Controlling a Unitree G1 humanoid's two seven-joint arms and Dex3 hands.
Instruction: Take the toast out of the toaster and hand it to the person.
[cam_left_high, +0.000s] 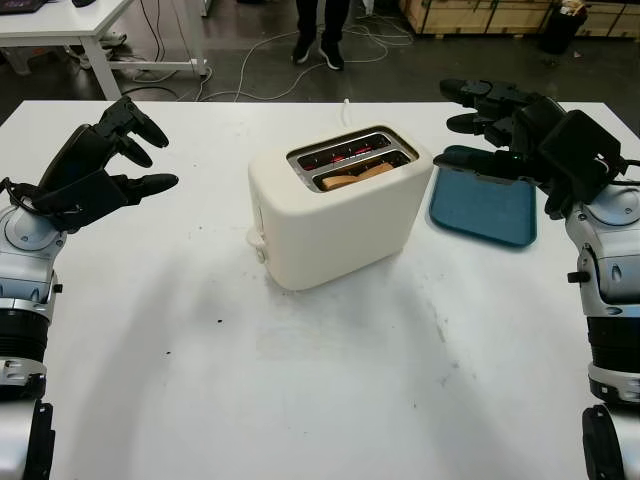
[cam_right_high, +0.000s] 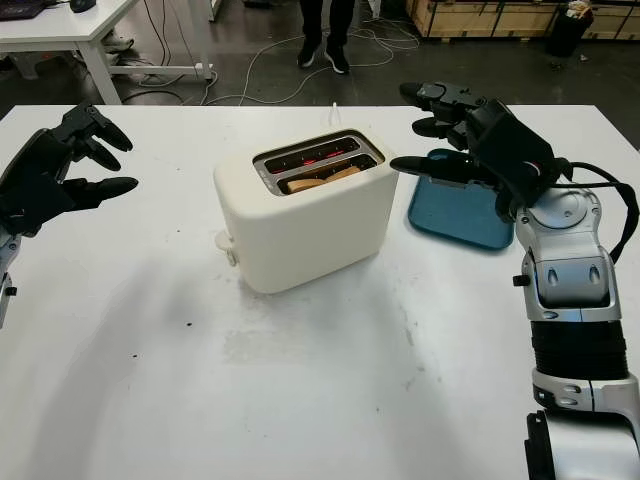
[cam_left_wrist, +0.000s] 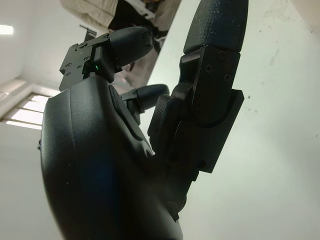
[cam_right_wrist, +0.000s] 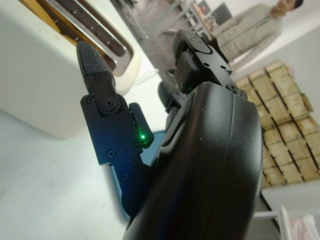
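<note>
A cream two-slot toaster (cam_left_high: 335, 215) stands in the middle of the white table (cam_left_high: 330, 390). A slice of toast (cam_left_high: 357, 176) sits in its nearer slot, its top edge showing; the far slot glows red inside. My right hand (cam_left_high: 478, 125) is raised, open, just right of the toaster's top, above a blue tray. My left hand (cam_left_high: 135, 150) hovers mostly closed at the table's left side, well clear of the toaster. A person (cam_left_high: 320, 30) stands beyond the far edge, legs and shoes showing, and appears in a beige top in the right wrist view (cam_right_wrist: 252, 30).
A blue tray (cam_left_high: 483, 207) lies flat on the table right of the toaster, under my right hand. The toaster's lever (cam_left_high: 257, 243) sticks out on its left end. Cables trail on the floor behind, and another white table (cam_left_high: 70, 25) stands at the back left.
</note>
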